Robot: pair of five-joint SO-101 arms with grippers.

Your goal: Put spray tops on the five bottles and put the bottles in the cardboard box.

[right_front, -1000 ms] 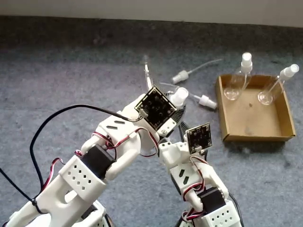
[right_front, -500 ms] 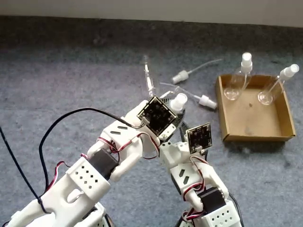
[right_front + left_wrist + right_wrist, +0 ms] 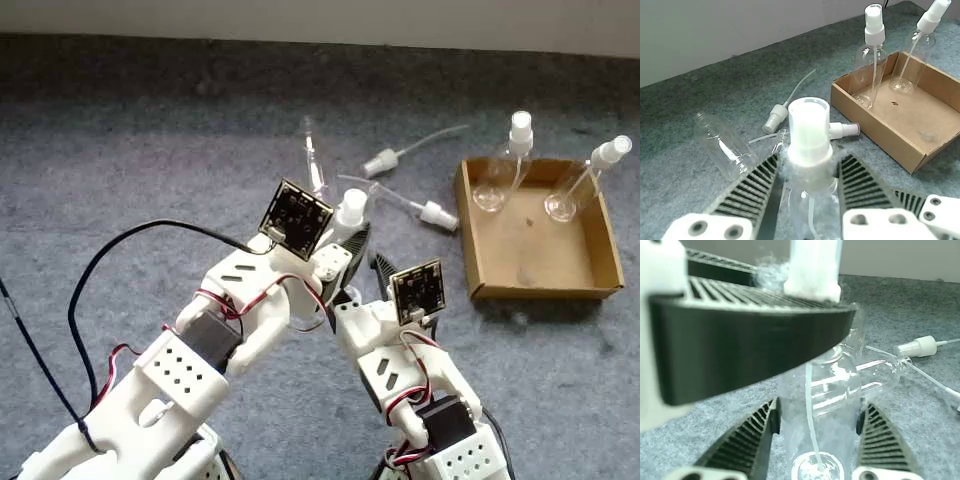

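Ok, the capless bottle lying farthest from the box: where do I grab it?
Likely across the mid-body of the lying bottle, coming down from above and closing across its long axis: it lies flat on the carpet, round sides exposed.

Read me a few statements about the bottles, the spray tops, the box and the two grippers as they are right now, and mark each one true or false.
1. Two capped bottles stand in the cardboard box. True.
2. All five bottles are in the box. False: a held bottle is between the grippers, and an open bottle lies on the table.
3. The left gripper is closed on the spray top of the held bottle. True.
4. The right gripper is open and empty. False: it grips the held bottle's body.
5. The loose spray tops lie inside the box. False: both lie on the table beside it.
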